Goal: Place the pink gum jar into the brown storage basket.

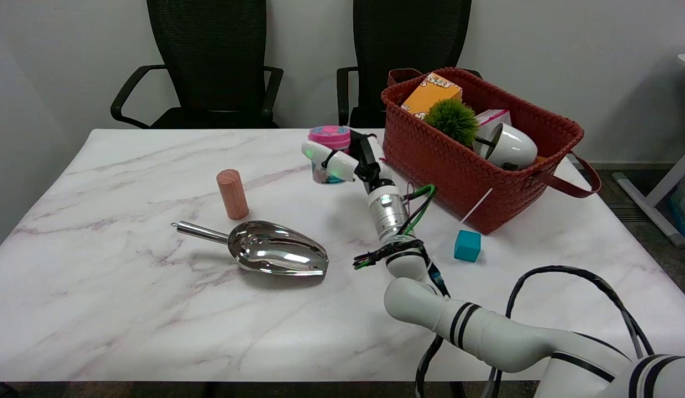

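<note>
Head view: robot hand [342, 160] wrapped around jar [329, 136] above counter [126, 287], just left of basket [458, 171].

We note the white arm [486, 331] with black rings, silver wrist cylinder, looped black cable (green wires too), and black-and-white hand [345, 160] glowing green.

Wooden cylinder [232, 194] upright beside metal scoop [270, 255]; teal cube [467, 246] near table [126, 320] right.
</note>
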`<control>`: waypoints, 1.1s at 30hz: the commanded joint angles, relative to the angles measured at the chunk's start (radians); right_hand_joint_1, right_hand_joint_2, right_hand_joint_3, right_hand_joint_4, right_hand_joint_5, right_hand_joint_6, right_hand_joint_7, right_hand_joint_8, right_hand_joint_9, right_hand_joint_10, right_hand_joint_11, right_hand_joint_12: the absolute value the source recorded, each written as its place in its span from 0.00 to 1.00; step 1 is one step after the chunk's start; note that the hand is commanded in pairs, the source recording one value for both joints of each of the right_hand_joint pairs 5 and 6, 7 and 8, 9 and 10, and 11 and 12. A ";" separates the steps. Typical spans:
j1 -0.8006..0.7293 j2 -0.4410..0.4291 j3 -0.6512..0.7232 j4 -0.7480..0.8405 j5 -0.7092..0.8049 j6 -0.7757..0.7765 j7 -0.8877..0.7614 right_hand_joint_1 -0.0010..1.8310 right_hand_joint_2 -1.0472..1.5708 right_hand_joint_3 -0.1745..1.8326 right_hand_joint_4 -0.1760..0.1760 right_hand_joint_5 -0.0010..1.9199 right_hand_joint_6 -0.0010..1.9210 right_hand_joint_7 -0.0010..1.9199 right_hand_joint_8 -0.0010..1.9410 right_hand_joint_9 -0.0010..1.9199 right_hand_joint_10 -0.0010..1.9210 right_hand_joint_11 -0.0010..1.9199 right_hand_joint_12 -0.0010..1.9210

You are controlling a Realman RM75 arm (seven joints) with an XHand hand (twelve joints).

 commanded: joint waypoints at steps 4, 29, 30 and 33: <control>-0.029 0.083 0.026 0.232 -0.058 0.107 -0.172 0.61 0.81 0.09 0.50 0.64 0.64 0.67 0.66 0.59 0.59 0.43 0.43; -0.032 0.218 0.236 0.327 -0.054 0.115 -0.338 0.60 0.80 0.10 0.50 0.62 0.62 0.68 0.67 0.61 0.61 0.44 0.44; -0.033 0.228 0.245 0.327 -0.054 0.123 -0.338 0.60 0.80 0.10 0.50 0.62 0.62 0.68 0.67 0.61 0.61 0.44 0.44; -0.034 0.247 0.264 0.327 -0.048 0.149 -0.338 0.60 0.81 0.09 0.50 0.62 0.62 0.68 0.67 0.62 0.62 0.45 0.45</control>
